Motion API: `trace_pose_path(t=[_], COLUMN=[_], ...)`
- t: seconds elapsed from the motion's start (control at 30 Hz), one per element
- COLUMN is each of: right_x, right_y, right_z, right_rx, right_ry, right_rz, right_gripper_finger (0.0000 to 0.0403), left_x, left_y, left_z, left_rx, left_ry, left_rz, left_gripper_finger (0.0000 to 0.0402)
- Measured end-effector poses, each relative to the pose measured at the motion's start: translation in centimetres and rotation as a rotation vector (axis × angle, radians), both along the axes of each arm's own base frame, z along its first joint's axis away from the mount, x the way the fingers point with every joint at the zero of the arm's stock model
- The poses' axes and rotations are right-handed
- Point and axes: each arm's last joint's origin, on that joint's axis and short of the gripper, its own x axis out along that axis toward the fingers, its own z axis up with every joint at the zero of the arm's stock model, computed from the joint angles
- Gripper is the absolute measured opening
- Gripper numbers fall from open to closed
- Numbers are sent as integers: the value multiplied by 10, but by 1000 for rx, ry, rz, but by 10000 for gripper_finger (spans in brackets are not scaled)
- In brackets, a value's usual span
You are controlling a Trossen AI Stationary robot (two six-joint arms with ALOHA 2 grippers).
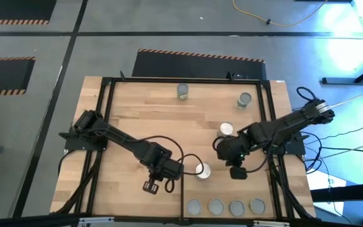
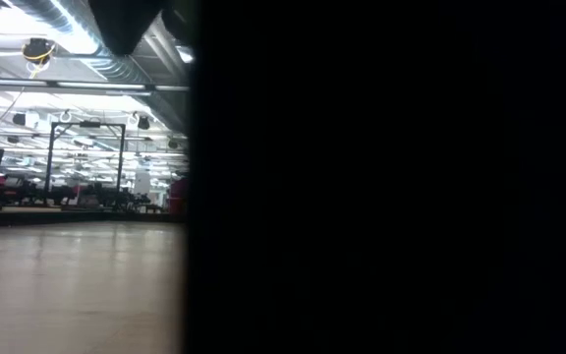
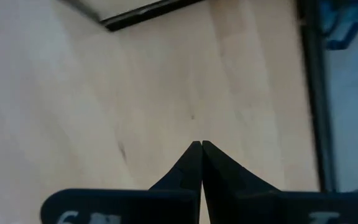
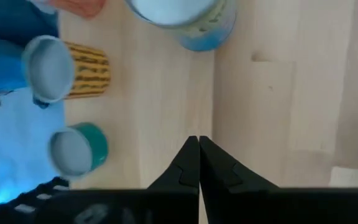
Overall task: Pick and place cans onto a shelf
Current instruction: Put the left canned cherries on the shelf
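Note:
Four silver-topped cans stand in a row on the shelf at the near right, left of which runs a black divider bar. A white-topped can stands just beyond the bar's far end. Another white-topped can stands mid-table, and two grey-topped cans stand near the far edge. My left gripper is shut and empty over bare wood, left of the bar. My right gripper is shut and empty above the shelf's far part. Its wrist view shows five cans.
A black frame runs round the tabletop. Cables trail from both arms across the wood. In the low view a dark shape blocks most of the picture, and only a strip of tabletop shows.

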Motion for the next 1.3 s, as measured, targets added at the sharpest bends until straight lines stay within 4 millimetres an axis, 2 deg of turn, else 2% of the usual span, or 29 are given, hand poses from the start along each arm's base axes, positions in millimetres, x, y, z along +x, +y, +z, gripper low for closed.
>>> trace_pose_path(t=[0.17,0.27,0.53,0.93,1.3], right_x=[3,4,10,32,41], right_y=[3,3,3,12,15], right_z=[-32,-42,-49,-75,-74], right_rx=[42,43,-16,-45,-24], right_ry=[-49,-72,-156,-187,-276], right_rz=[-41,-45,-48,-1,65], right_gripper_finger=[1,0,0,0,0], left_x=[-1,-1,-3,-4,-6], left_y=[1,2,3,5,6], left_z=[-3,-3,-4,-4,-4], left_rx=[31,33,42,47,51], left_ry=[4,9,30,52,75], left_rz=[31,33,34,37,32], left_gripper_finger=[0,0,0,0,0])
